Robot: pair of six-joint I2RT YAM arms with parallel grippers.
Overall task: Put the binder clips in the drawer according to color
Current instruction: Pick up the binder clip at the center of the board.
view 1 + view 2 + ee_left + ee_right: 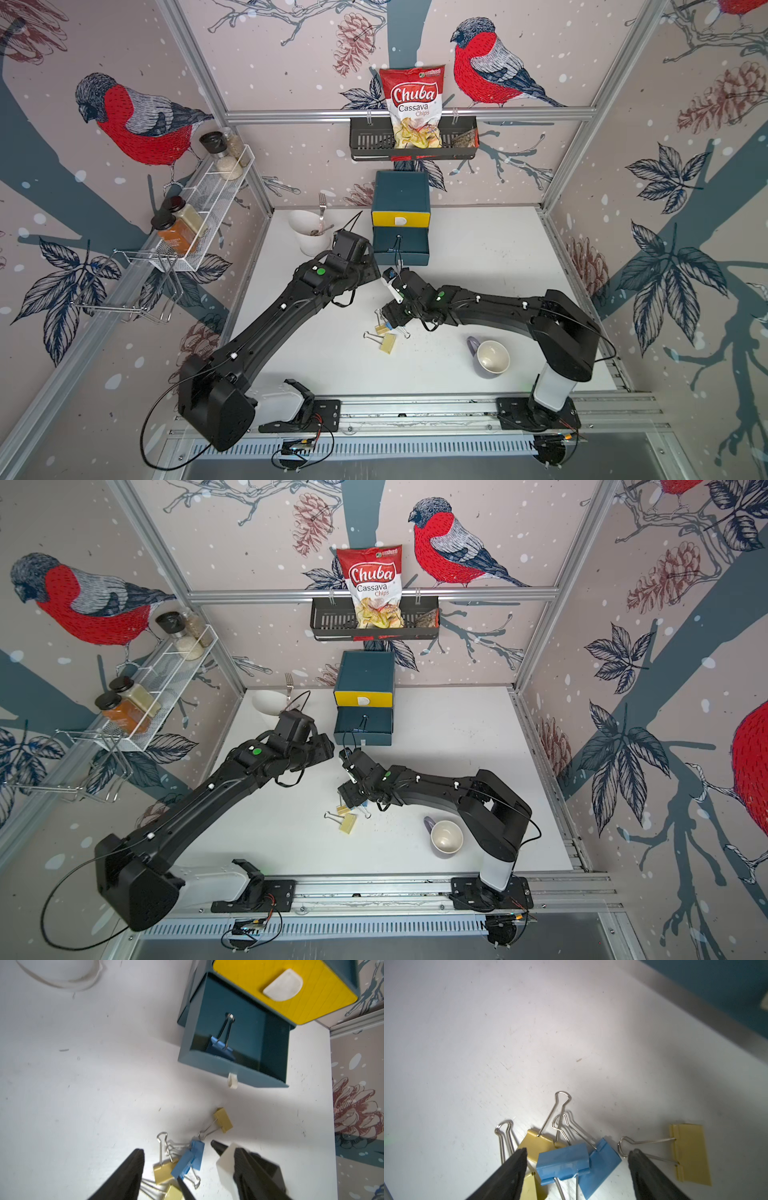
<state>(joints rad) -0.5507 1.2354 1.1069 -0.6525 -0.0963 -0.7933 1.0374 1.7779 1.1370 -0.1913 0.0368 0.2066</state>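
The only writing I can read is "Chuba Cassava Chips", on the red-and-white bag (pixel 415 99) standing in the black wall basket (pixel 365 143) above the drawer chest (pixel 401 193). A small green mark at the bag's top is too small to read.

The chest's top front is yellow, and the teal drawer (pixel 411 255) just under it is pulled out. Both top views show only a wire handle rising inside that drawer. My left wrist camera looks into it and shows the blue binder clip (pixel 220 1049) the handle belongs to, sitting near the drawer's front wall. The same camera shows my left gripper (pixel 189 1150) with jaws apart, holding nothing. In both top views it hangs just beside the open drawer's front corner.

The other binder clips (pixel 386 343) lie in a loose cluster on the white table in front of the chest. From above I count two yellow bodies and a sliver of blue under my right arm. The right wrist camera shows what the arm hides: two blue clips (pixel 562 1163) overlapping, yellow ones beside and beneath them, and one yellow clip (pixel 689 1153) a little apart. My right gripper (pixel 578 1152) is spread wide over the blue pair and grips nothing.

A lavender mug (pixel 492 359) sits farther out from the chest than the clips, and only the top views show it.
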